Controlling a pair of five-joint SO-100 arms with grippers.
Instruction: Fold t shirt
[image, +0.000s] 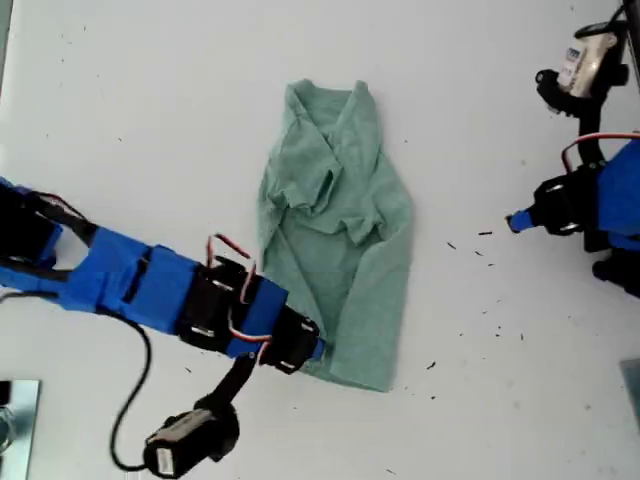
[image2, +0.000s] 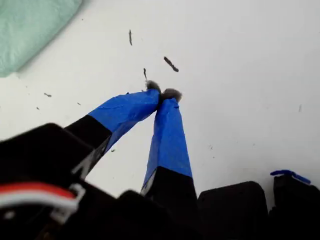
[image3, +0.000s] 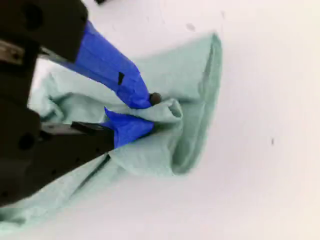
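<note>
Exterior view: t-shirt (image: 335, 220) lies about dead centre on the white table (image: 150, 100), long axis running 12 to 6 o'clock, collar end at 12, hem end at 6. It's bunched narrow, with wrinkles and overlapping folds across the upper half (exact fold layout hard to read)

Second gripper (image: 318, 350) sits at the hem corner, roughly 7 o'clock of the shirt, its blue arm coming in from the exterior view's left. Second wrist view confirms the grip: second gripper (image3: 150, 112) has its blue-taped fingers (image3: 112, 67) pinching a rolled ridge of the t-shirt (image3: 190, 65) edge, one finger on each side of the cloth, fabric puckered at the tips

First gripper (image: 515, 220) is well apart from the shirt, at about 3 o'clock of it, near the exterior view's right edge, tip pointing toward the cloth. In the first wrist view the first gripper (image2: 162, 94) has its fingertips pressed together with nothing between them, over bare table. Only a corner of the t-shirt (image2: 25, 30) shows in that view

Small dark specks (image: 484, 234) are scattered on the table between the first gripper and the shirt; a few of them (image2: 170, 63) lie just past the closed tips
</note>
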